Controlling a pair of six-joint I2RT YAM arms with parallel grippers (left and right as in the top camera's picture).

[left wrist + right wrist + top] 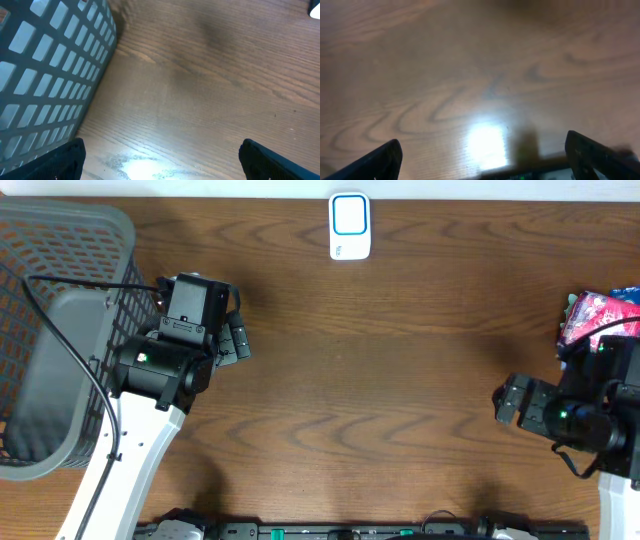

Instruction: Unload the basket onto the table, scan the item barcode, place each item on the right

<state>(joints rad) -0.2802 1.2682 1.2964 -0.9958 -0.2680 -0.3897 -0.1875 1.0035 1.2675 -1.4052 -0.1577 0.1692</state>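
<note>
White scanner (350, 225) at far edge, red packet (592, 313) right

Robot lab bench, dressed as a mock shop checkout. Two black-and-white robot arms, left arm (140, 395) and right arm (600, 425), stand at the near side of a wood-grain worktop (400, 380). A loose black cable (96, 383) trails over the left one, and a hardware strip (340, 531) with small green lights runs along the near edge. Checkout cues: a small white barcode scanner (350, 226) with a blue ring at the far edge, a grey plastic mesh basket (60, 240) on the left, and bright retail packets (597, 312) piled at the right edge. Lamp glare shows on the wood in both wrist views.
</note>
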